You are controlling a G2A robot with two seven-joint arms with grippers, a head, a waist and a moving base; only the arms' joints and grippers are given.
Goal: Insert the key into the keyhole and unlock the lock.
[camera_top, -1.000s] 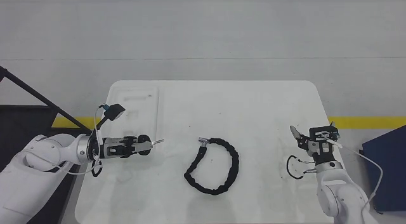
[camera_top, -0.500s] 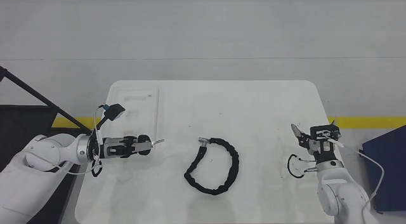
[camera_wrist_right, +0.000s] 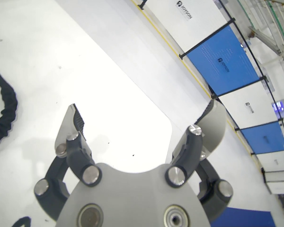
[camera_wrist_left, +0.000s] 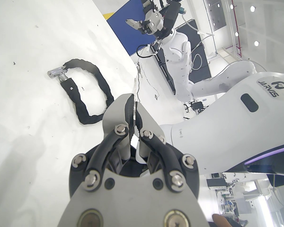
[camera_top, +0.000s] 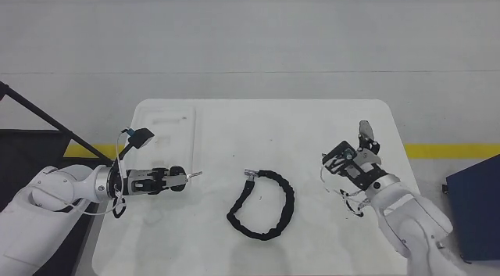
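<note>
A black fabric-covered chain lock [camera_top: 266,203] lies curled on the white table [camera_top: 312,127], its silver cylinder end [camera_top: 250,173] pointing left. The same lock [camera_wrist_left: 88,82] with its cylinder [camera_wrist_left: 55,72] appears in the left wrist view, and a stretch of its sleeve [camera_wrist_right: 5,109] in the right wrist view. My left gripper [camera_top: 181,177] hovers left of the lock, shut on a thin silver key [camera_wrist_left: 134,100] whose blade [camera_top: 194,173] points toward the cylinder. My right gripper [camera_top: 348,145] is above the table's right side, open and empty, its fingers [camera_wrist_right: 72,121] spread wide.
A raised rectangular outline [camera_top: 164,131] marks the table's back left. Loose cables [camera_top: 351,202] hang by the right arm near the table's right edge. A blue panel [camera_top: 473,206] stands off the table at the right.
My right arm has swung from the table's right edge inward and up, toward the lock, staying open. The left gripper with the key has not moved.
</note>
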